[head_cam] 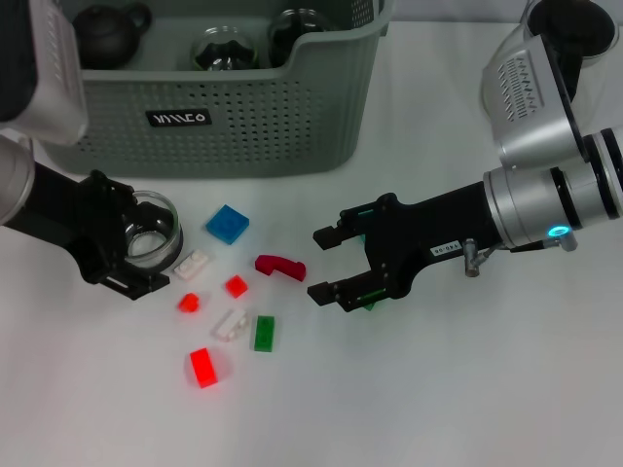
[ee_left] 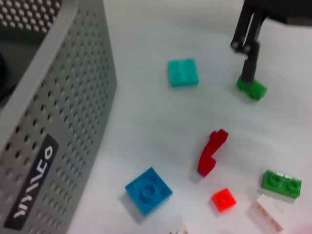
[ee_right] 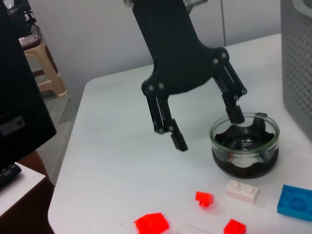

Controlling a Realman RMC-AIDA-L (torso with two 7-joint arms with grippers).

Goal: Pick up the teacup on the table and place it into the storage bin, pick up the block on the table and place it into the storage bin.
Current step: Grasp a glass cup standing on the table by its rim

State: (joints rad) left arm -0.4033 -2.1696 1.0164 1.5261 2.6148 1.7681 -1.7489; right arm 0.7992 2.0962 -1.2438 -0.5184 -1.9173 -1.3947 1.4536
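The teacup (head_cam: 156, 232), a clear glass cup with a dark bottom, stands on the white table in front of the storage bin (head_cam: 263, 126). My left gripper (head_cam: 144, 241) is open at the cup. In the right wrist view one fingertip (ee_right: 237, 113) is at the teacup (ee_right: 245, 146) rim and the other hangs off to the side. Several blocks lie to the cup's right, among them a blue block (head_cam: 227, 223) and a curved dark red block (head_cam: 280, 265). Right of the dark red block, my right gripper (head_cam: 318, 265) is open and holds nothing.
A dark teapot (head_cam: 109, 31) and glassware (head_cam: 224, 47) sit inside the bin. Small red (head_cam: 203, 367), white (head_cam: 192, 264) and green (head_cam: 264, 333) blocks lie scattered in front. A green block (ee_left: 252, 88) lies under the right gripper's fingers (ee_left: 250, 58), with a teal block (ee_left: 183, 72) nearby.
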